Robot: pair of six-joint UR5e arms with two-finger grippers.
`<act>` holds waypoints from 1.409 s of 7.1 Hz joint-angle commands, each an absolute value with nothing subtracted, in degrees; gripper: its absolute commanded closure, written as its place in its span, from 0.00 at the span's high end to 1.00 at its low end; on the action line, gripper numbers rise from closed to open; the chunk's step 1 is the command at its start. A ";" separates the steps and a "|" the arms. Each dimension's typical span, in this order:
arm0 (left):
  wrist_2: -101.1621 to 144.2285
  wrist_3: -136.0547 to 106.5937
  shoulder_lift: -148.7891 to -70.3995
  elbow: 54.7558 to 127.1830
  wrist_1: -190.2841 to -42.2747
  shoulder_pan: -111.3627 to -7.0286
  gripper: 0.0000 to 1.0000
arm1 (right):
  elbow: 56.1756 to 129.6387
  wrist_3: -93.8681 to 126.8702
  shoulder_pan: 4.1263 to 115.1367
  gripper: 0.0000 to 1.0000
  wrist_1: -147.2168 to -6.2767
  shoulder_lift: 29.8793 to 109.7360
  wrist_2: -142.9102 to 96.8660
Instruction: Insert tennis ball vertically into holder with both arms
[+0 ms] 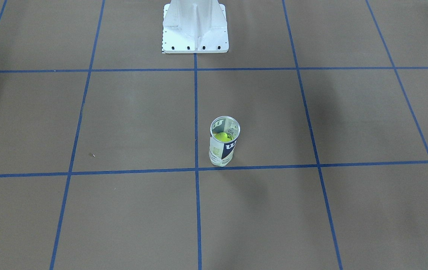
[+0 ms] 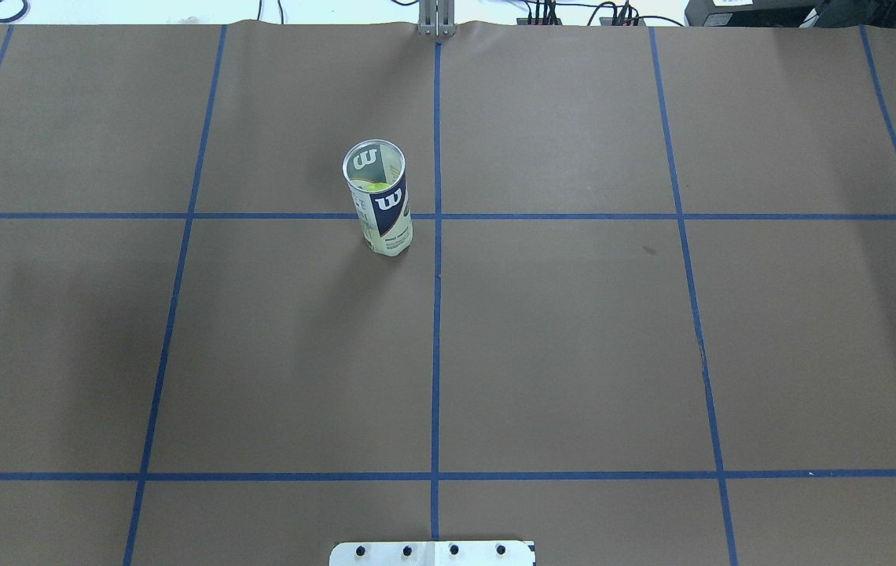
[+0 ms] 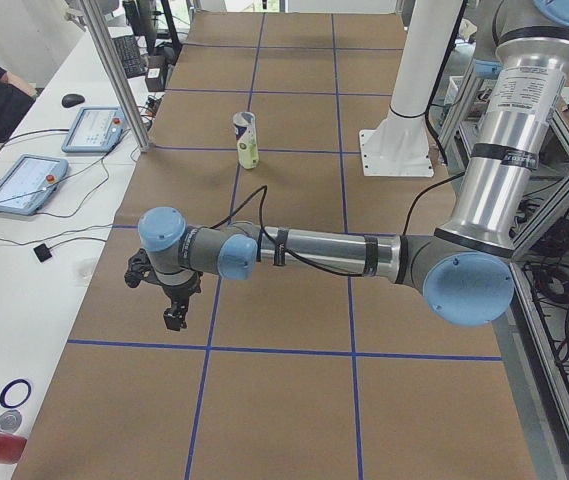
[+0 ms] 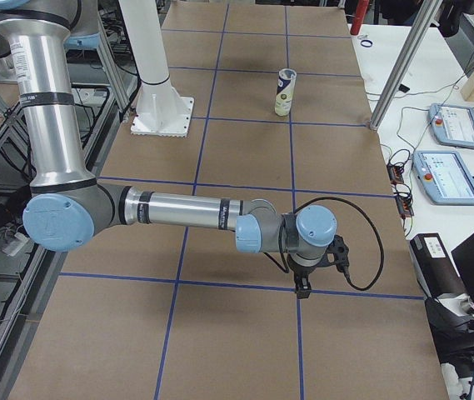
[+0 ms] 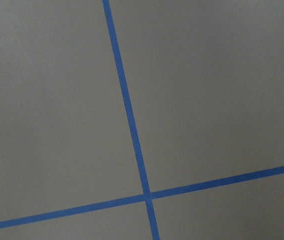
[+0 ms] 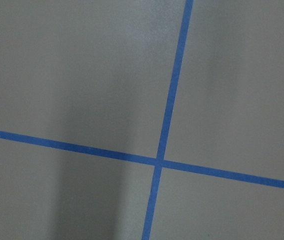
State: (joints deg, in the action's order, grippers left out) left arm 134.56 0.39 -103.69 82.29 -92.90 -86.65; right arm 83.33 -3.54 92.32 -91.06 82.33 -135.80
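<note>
The holder [image 1: 224,144], a clear can with a white and navy "W" label, stands upright near the table's middle; it also shows in the overhead view [image 2: 382,206] and both side views [image 3: 247,140] [image 4: 284,92]. A yellow-green tennis ball [image 1: 223,137] sits inside it, below the open rim. My left gripper [image 3: 174,303] hangs over the table's left end, far from the holder. My right gripper [image 4: 301,287] hangs over the right end. Both show only in the side views, and both are open. The wrist views show only brown paper and blue tape.
The white pedestal base [image 1: 195,30] stands at the robot's side of the table. Teach pendants lie on the white side benches [image 3: 24,183] [image 4: 449,175]. Aluminium posts [image 3: 114,70] [image 4: 403,67] stand at the table's far edge.
</note>
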 commanded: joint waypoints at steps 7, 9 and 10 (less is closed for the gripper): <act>135.52 0.26 -97.39 87.55 -87.54 -87.27 1.00 | 88.51 -4.13 93.43 0.99 -98.96 82.97 -135.78; 135.53 0.44 -97.29 87.54 -87.36 -87.28 1.00 | 88.24 -3.34 93.34 0.99 -98.61 82.88 -136.76; 135.61 0.61 -96.77 87.63 -87.54 -87.28 1.00 | 88.33 -3.25 92.90 0.99 -98.61 82.79 -136.84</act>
State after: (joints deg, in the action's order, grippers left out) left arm 135.55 0.42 -97.22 87.65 -87.41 -87.27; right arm 88.26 -3.50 93.28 -98.65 82.91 -136.57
